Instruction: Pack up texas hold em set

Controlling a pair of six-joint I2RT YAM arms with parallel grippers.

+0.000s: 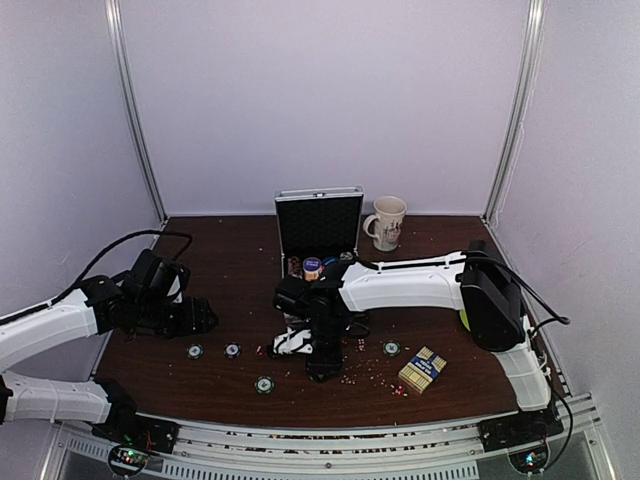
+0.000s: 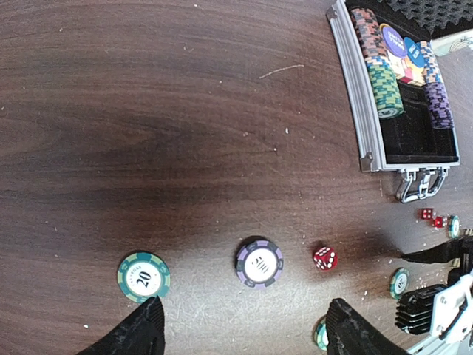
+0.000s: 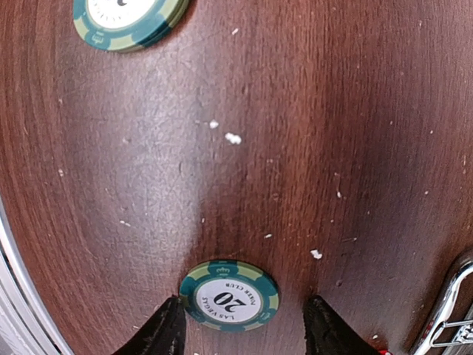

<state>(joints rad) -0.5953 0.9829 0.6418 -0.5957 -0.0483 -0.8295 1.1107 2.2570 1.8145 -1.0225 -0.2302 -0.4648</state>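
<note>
Between your right gripper's [image 3: 242,310] spread fingers, at six o'clock in its wrist view, a green 20 chip [image 3: 229,296] lies flat on the table [image 3: 310,148]. Expect it to be light, rigid and slick, so pinch across its rim. Your left gripper [image 2: 245,314] hangs open. The case [image 1: 318,232] sits at the table's twelve o'clock.

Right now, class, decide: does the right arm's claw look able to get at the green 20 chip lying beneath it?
Probably yes. The right claw hangs open with the green 20 chip flat between its fingertips, and mostly bare table surrounds it.
</note>
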